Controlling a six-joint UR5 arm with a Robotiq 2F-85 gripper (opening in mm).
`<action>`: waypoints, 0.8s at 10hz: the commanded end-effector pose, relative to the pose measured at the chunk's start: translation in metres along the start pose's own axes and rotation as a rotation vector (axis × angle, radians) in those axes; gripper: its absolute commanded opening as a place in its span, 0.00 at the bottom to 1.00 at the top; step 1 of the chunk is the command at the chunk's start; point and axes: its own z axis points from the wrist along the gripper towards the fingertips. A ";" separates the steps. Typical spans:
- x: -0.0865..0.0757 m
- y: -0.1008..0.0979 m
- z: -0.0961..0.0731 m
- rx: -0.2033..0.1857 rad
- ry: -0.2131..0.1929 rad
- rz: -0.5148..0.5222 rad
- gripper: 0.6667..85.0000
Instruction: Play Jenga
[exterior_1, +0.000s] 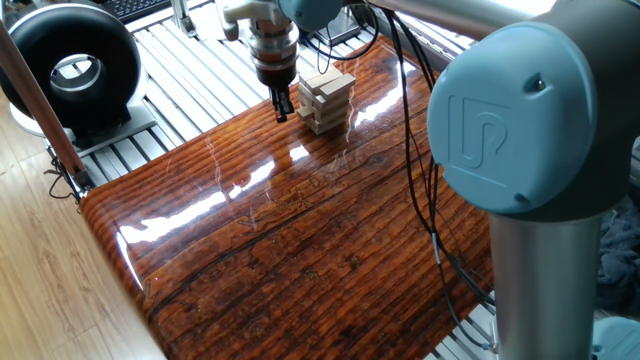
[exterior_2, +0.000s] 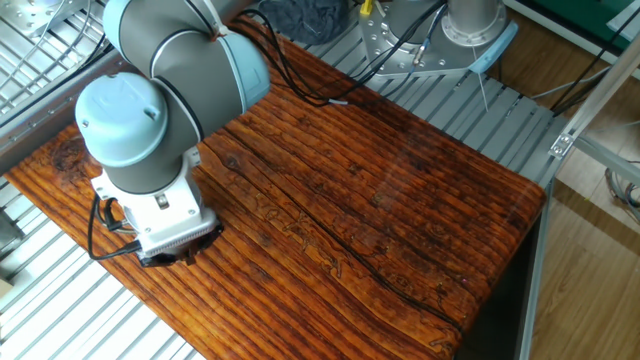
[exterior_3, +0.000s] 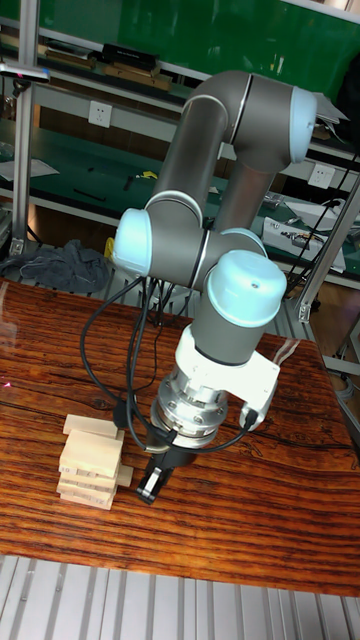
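The Jenga tower (exterior_1: 326, 100) of pale wooden blocks stands near the far edge of the glossy striped table (exterior_1: 300, 250). In the tall fixed view the tower (exterior_3: 90, 462) is a few crosswise layers high, and one block (exterior_3: 123, 475) sticks out of a low layer on its right side. My gripper (exterior_1: 281, 106) points down just left of the tower, fingers together and holding nothing. In the tall fixed view its tip (exterior_3: 150, 487) is right beside the protruding block; whether they touch I cannot tell. The other fixed view hides tower and fingers behind the wrist (exterior_2: 165, 225).
A black ring-shaped device (exterior_1: 70, 65) sits on the slatted metal frame (exterior_1: 200, 80) left of the table. Black cables (exterior_1: 420, 180) hang over the table's right side. The arm's large blue-grey joint (exterior_1: 520, 110) fills the right foreground.
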 end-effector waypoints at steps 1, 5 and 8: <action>0.005 -0.003 -0.001 0.007 0.013 -0.003 0.01; 0.002 -0.003 -0.001 0.008 0.003 -0.006 0.01; 0.001 -0.007 -0.001 0.025 0.000 0.003 0.01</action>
